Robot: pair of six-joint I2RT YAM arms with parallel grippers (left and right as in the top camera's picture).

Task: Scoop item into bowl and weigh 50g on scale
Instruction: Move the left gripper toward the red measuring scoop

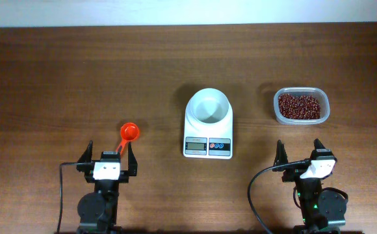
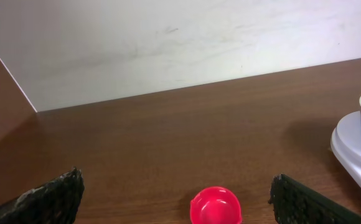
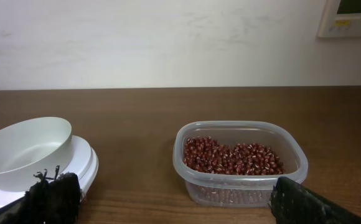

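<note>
Lower frame: left gripper and right gripper, jaws wide open, empty. Small round white bowl empty on flat white digital scale; dark red-brown beans unscooped.

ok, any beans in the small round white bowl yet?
No, the small round white bowl on the flat white scale shows a bare inside.
</note>
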